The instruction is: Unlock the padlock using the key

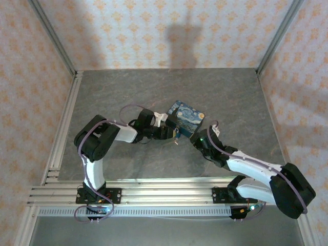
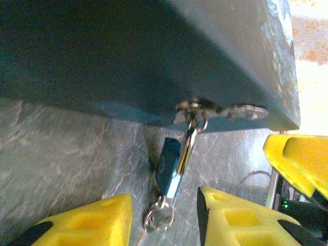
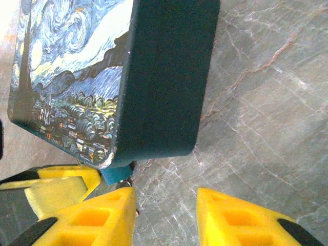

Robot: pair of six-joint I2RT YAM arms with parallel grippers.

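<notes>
**Padlock [image 2: 171, 164] on tin [image 2: 128, 51] hasp**

Hung just ahead of left gripper [image 2: 163, 205], between its spread fingers, seemingly lined up for steadying. Ring [image 2: 158, 219] beneath; key not made out. Same tin's wall lay ahead of right gripper [image 3: 165, 215], spread, empty, likely bracing.

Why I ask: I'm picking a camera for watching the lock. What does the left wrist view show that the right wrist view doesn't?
Left wrist, not right wrist: the padlock hanging by its shackle from the metal hasp, with a small metal ring at its lower end.
Right wrist, not left wrist: the swirl-painted lid; of the padlock, at most a teal scrap under the lid's corner.
Both: the tin's dark side wall, the grey table, and open yellow fingers, on the left gripper and the right gripper.
</notes>
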